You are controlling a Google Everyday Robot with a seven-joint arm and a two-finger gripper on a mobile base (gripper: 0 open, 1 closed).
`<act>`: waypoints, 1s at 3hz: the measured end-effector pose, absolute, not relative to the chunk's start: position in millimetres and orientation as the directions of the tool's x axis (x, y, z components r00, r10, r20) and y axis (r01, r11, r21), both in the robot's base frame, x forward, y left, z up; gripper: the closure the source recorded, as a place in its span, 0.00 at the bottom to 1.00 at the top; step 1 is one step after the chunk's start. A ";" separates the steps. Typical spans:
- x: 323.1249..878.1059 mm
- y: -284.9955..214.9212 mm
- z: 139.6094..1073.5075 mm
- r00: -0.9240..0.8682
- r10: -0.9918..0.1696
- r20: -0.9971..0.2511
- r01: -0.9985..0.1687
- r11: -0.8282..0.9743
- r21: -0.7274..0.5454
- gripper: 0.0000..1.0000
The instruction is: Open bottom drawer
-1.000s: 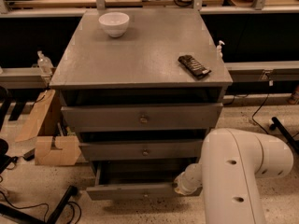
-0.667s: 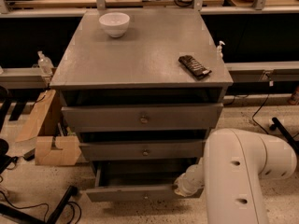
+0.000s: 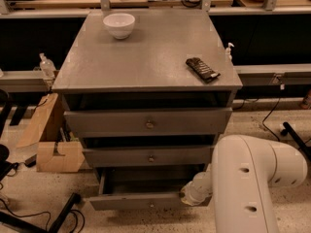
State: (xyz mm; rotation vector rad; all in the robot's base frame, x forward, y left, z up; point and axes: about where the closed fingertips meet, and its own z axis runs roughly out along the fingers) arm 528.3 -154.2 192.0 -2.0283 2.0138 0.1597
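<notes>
My own arm (image 3: pixel 257 183) blocks part of what I need to see. Its bulky white shell fills the lower right of the frame and runs off the bottom edge. The end effector (image 3: pixel 188 195) sits at the tip of that arm, low and just right of centre. Only a pale rounded stub of it shows. It is clenched, but I cannot tell whether it is holding anything.

The bottom drawer (image 3: pixel 141 201) is the lowest of the three grey fronts on the cabinet (image 3: pixel 146 57), near the bottom centre of the frame. It stands pulled out from the cabinet body, with its tray open to the camera. The inside of the tray is in deep shadow and I cannot make out any contents. Its small knob (image 3: pixel 151 206) is barely visible on the front. The end effector is at the right end of this drawer front, touching it or just beside it, and well to the right of the knob. The drawer's right corner is hidden behind the arm.

Above it are the middle drawer (image 3: pixel 150 156) and the top drawer (image 3: pixel 148 122), each with a dark gap over its front.

On the cabinet top, a white bowl (image 3: pixel 119 24) stands at the upper left. I cannot see anything in it from this angle. A dark flat object (image 3: pixel 202 68) lies near the right edge, and I cannot tell what it is.

A cardboard box (image 3: pixel 53 152) stands on the floor at the left, partly cut off by the cabinet.
</notes>
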 end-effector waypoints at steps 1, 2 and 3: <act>528.3 -154.2 192.0 0.023 -0.962 -0.271 -0.993 0.009 -0.118 1.00; 517.7 -154.9 189.3 0.014 -0.965 -0.262 -0.995 0.012 -0.101 1.00; 517.6 -154.9 189.3 0.014 -0.965 -0.262 -0.995 0.012 -0.101 1.00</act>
